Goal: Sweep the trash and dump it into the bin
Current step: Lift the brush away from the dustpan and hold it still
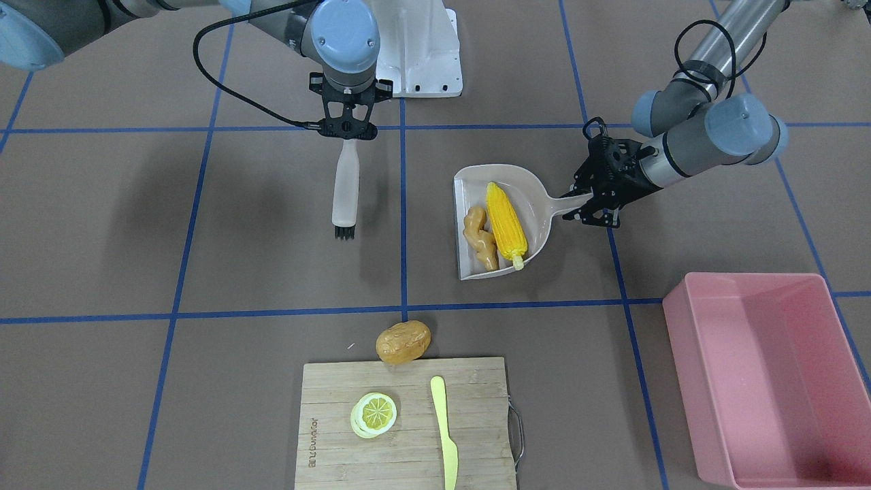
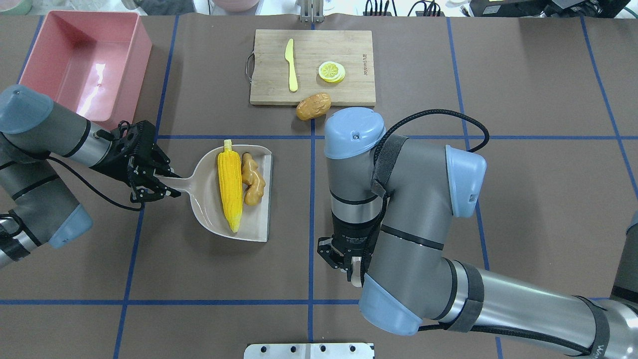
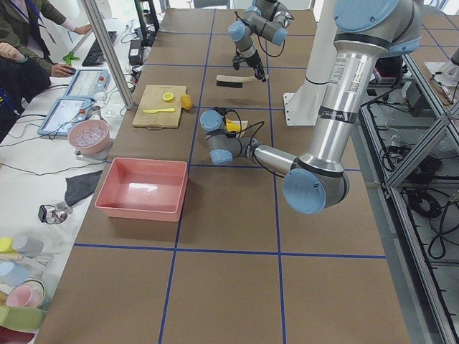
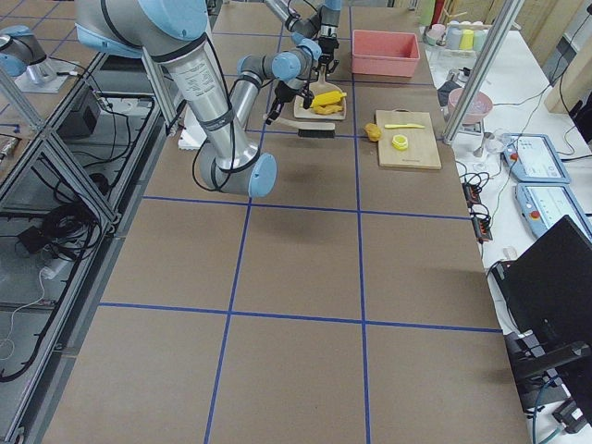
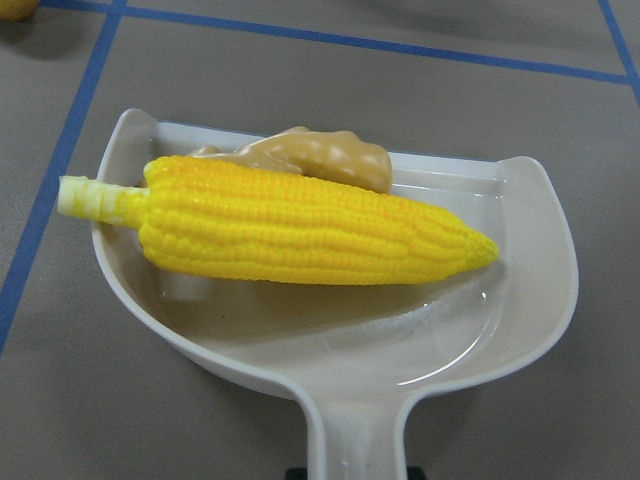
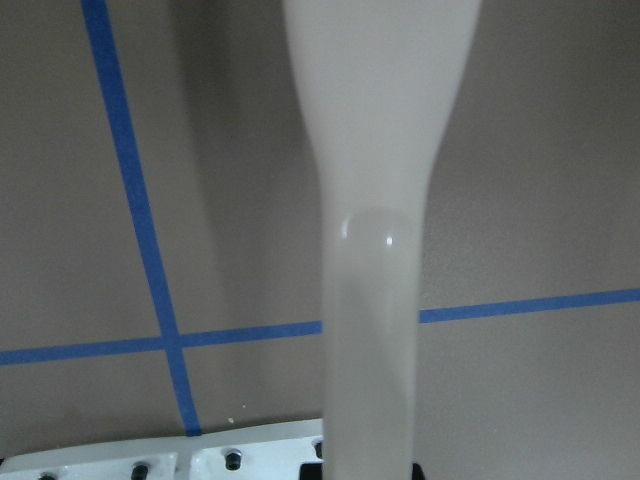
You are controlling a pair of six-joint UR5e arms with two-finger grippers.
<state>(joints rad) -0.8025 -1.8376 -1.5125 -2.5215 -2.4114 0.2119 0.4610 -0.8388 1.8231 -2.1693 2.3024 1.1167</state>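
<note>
1. Left end effector (image 2: 162,182) is pinched on the end of the dustpan (image 2: 204,199) handle. This grip at the far end keeps the fingers clear of the scoop and lets the wrist tip it later.
2. In the overhead view, with the dustpan as dial centre, its open mouth faces 3 o'clock. That is the side a sweep would come from.
3. Two pieces of trash lie in the scoop: the corn cob (image 2: 230,187) crosswise, and the ginger root (image 2: 252,184) just beside it on the mouth side.
4. The potato (image 2: 313,105) is still out at 1 o'clock, touching the near edge of the cutting board (image 2: 309,92), so I judge the sweeping unfinished.
5. The bin (image 2: 141,60) stands at 11 o'clock, near the left arm, which suits a short carry and dump.
6. The right end effector (image 1: 349,134) is clamped on the top of the brush (image 1: 346,184). The bristles (image 1: 345,233) point away from the robot's base, and the brush sits well apart from the potato.
7. The lemon slice (image 2: 331,71) and knife (image 2: 291,65) lie on the board and are not trash.
8. Hidden or unclear:
   - The overhead view buries nearly all of the brush under the right arm.
   - The left wrist view cuts off the fingers and shows the ginger only partly behind the corn.
   - I cannot tell whether the bristles touch the bench or whether the dustpan lip rests on it.
</note>
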